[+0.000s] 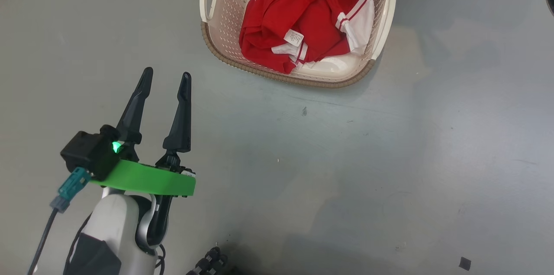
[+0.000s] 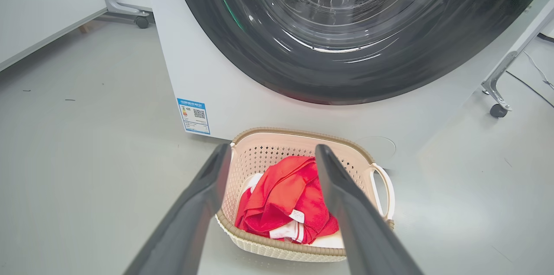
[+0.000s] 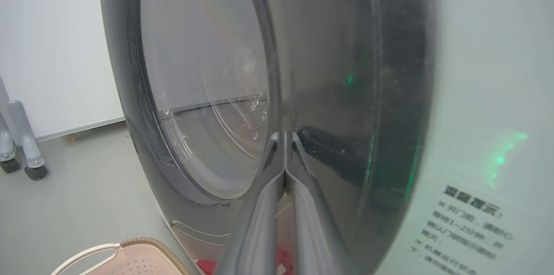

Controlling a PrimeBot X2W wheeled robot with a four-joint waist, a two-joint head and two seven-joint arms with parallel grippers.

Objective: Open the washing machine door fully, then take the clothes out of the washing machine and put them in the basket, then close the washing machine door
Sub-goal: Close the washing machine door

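right claw (image 3: 285, 136), closed on nothing, points its tips straight at the door (image 3: 329, 50) rim, seemingly near flush with the washer (image 3: 484, 71). left claw (image 1: 167, 72) open; clothes (image 1: 298, 19) in basket (image 1: 225, 6).

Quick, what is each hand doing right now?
Left hand: open, holding nothing.
Right hand: closed, holding nothing, fingertips at the washing machine door.
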